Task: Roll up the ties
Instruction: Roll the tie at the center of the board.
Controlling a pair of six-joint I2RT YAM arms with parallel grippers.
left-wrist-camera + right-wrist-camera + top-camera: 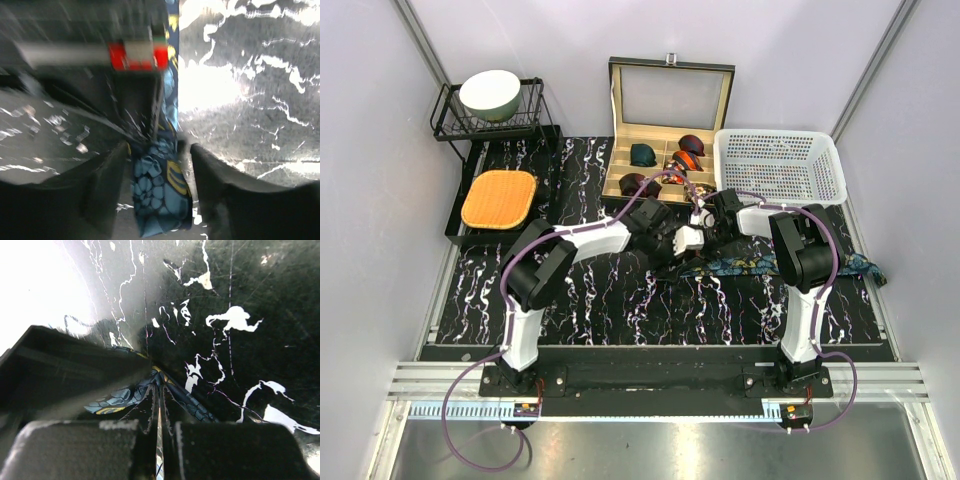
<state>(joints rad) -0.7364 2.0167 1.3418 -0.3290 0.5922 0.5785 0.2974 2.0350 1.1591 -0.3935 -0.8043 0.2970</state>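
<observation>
- Pale, plain walls (pixel 570 40) close in the back and both sides.
- Table (pixel 620 310) top is black with white veins; glare whitens patches of it.
- Wire rack (pixel 535 112) at back left holds a bowl (pixel 490 95).
- An orange pad (pixel 499 198) lies before the rack.
- An open box (pixel 670 92) and a white basket (pixel 780 165) stand at the back.
- Metal rails (pixel 650 385) line the near edge.

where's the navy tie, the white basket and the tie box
navy tie (pixel 159 197): left wrist view, on the blue flowered patch low in the frame
white basket (pixel 775 133): top view, on its far rim
tie box (pixel 670 97): top view, on the inner face of the open lid
</observation>
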